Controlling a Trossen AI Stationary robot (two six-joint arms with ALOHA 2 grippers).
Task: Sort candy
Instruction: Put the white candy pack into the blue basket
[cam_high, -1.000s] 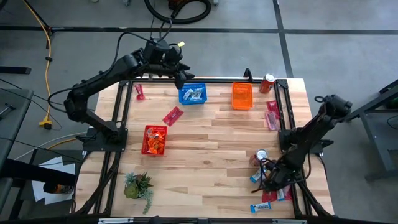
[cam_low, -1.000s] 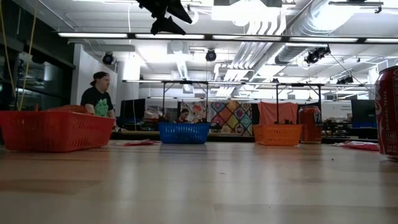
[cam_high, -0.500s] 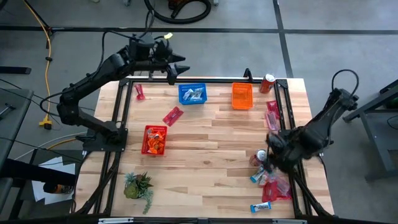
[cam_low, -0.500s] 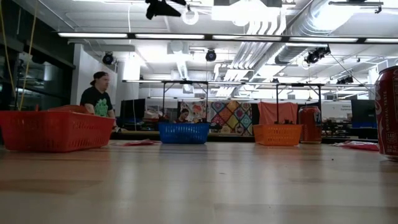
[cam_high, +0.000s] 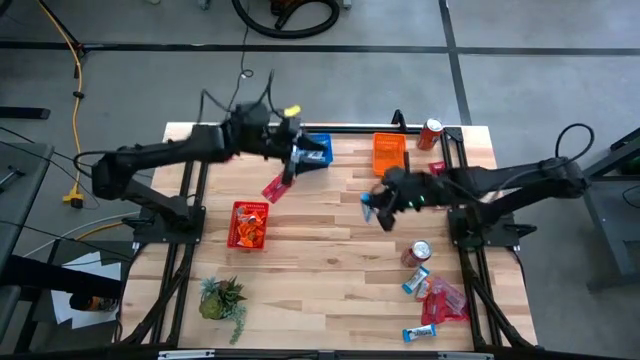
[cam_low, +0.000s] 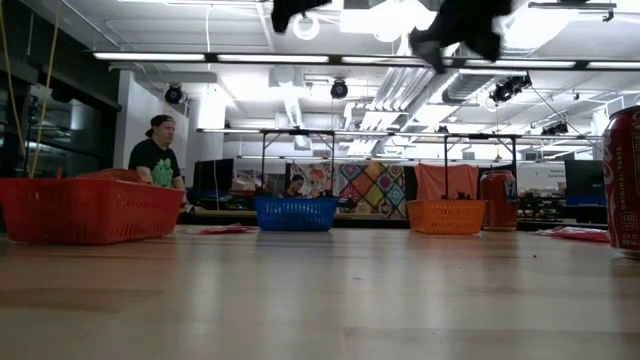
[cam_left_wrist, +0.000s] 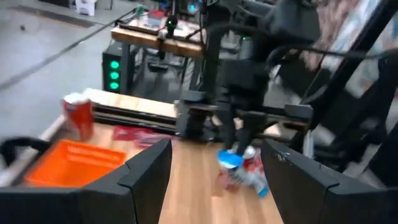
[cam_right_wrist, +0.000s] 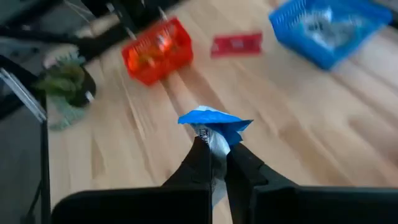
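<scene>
Right wrist view shows the right pincer (cam_right_wrist: 214, 155) pinching a blue candy (cam_right_wrist: 214, 124), now lifted from the desk's (cam_high: 330, 270) near corner toward mid-desk, probably bound for the blue basket (cam_high: 312, 150). Left pincer (cam_high: 298, 160) hangs spread beside it.

Coca-Cola branding is in view on a red can.

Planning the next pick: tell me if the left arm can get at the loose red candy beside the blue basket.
Probably yes. The left gripper hangs open right by the red candy, which lies alone on bare wood, apart from the blue basket.
</scene>
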